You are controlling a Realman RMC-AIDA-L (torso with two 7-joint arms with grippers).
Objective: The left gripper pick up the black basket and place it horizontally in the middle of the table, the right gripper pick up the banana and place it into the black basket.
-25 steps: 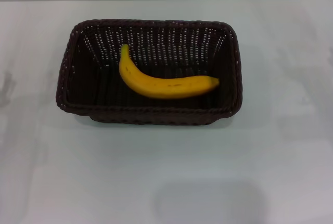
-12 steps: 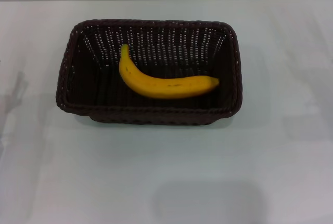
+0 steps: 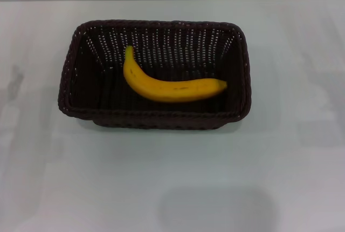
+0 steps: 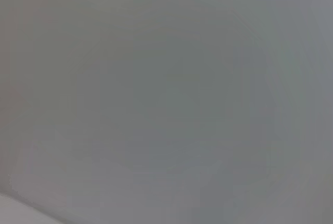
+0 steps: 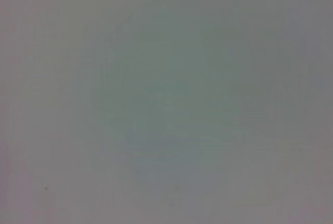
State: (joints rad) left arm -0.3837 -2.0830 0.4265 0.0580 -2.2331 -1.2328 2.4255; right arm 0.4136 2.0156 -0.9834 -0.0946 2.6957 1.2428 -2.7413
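The black basket [image 3: 70, 89] stands lengthwise across the middle of the white table [image 3: 172, 178] in the head view. Inside it lies the yellow banana [image 3: 170, 83], curved, its stem end toward the basket's back left and its brown tip toward the right. Neither the left gripper nor the right gripper shows in any view. Both wrist views hold only a plain grey surface.
A faint reflection lies on the table at the far left [image 3: 13, 81], and a soft shadow patch sits near the front edge [image 3: 215, 207]. A pale wall runs behind the table's far edge.
The faint reflection at the table's left edge has shifted slightly. The basket and banana have not moved.
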